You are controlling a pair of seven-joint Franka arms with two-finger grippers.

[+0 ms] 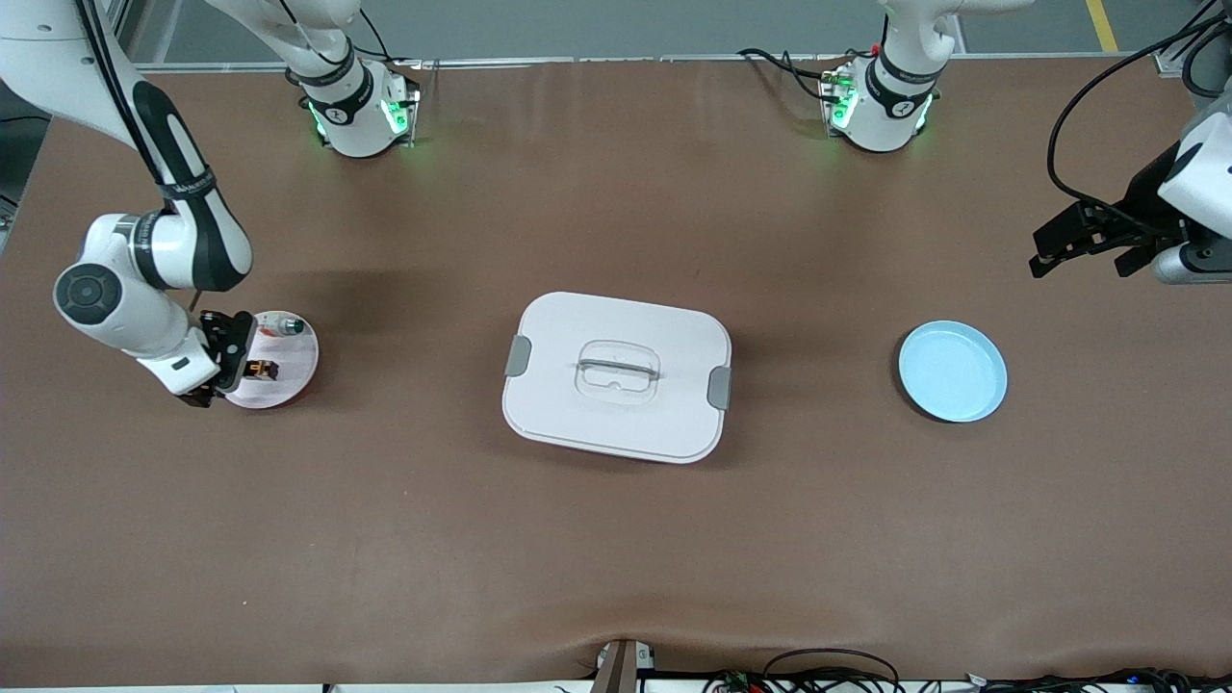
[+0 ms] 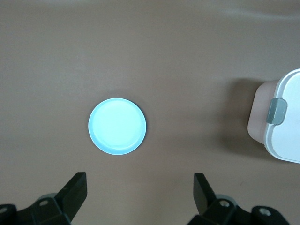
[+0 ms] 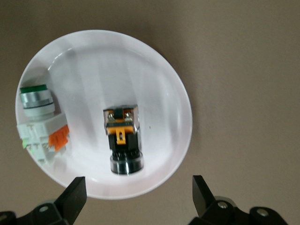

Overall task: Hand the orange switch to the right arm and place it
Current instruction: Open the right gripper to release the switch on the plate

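The orange switch (image 3: 123,139) lies on the white plate (image 3: 159,84). The right tool (image 1: 223,358) hovers open over it, drawing away after setting it down. The left tool (image 1: 1083,238) waits open near the blue plate (image 1: 953,371).

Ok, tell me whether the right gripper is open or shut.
Open. The right gripper hovers over the white plate, fingers spread wide, holding nothing; the orange switch lies on the plate between them.

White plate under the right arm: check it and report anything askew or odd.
Nothing looks spilled or damaged. On the white plate, the orange switch lies on its side, as does the green-capped switch by the rim. The right gripper hovers above, fingers open.
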